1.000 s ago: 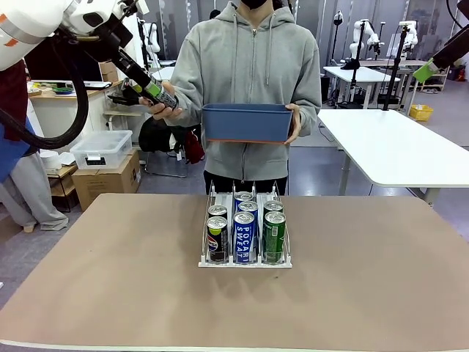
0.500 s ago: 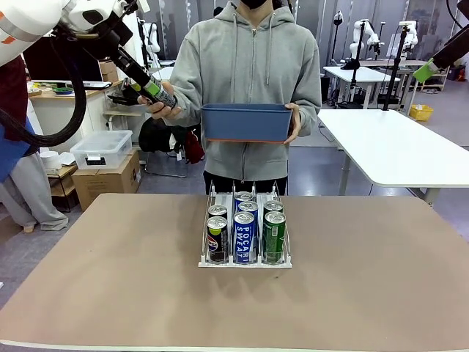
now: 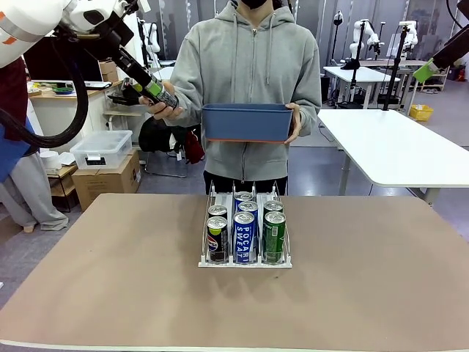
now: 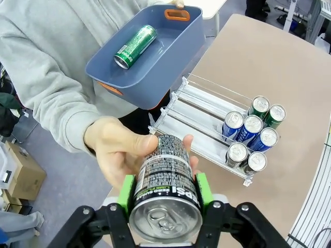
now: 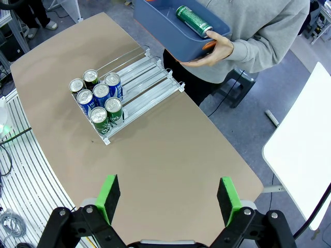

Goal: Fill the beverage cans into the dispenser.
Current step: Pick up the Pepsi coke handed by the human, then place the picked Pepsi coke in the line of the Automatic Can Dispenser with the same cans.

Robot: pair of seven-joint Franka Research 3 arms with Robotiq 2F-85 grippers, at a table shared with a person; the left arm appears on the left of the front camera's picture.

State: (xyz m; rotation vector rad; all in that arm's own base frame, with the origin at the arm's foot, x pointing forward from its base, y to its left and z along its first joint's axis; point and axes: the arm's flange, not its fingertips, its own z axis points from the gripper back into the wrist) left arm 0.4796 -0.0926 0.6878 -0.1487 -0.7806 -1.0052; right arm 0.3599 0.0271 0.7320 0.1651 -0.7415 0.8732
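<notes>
In the upper left of the front view, the left gripper (image 3: 154,91) is raised high above the table (image 3: 110,279). In its wrist view the two green pads (image 4: 126,194) lie against the opposite sides of a black can (image 4: 166,163), so the gripper is clamped on it. The silver top of the can faces the camera at the bottom centre. A person's hand (image 4: 121,150) holds the same can from behind, with its fingers around the far end. The person's other hand (image 3: 294,123) carries a blue bin (image 3: 245,123) at the upper centre, and one green can (image 4: 135,46) lies on its side inside the bin. The dispenser (image 3: 245,264) stands on the middle of the table, well below and to the right of the held can. Seven cans (image 3: 244,236) stand upright at its front end: two in the left lane, three blue ones in the middle lane and two green ones in the right lane. The right gripper (image 5: 169,201) hangs high over the table with its fingers wide apart and nothing between them.
</notes>
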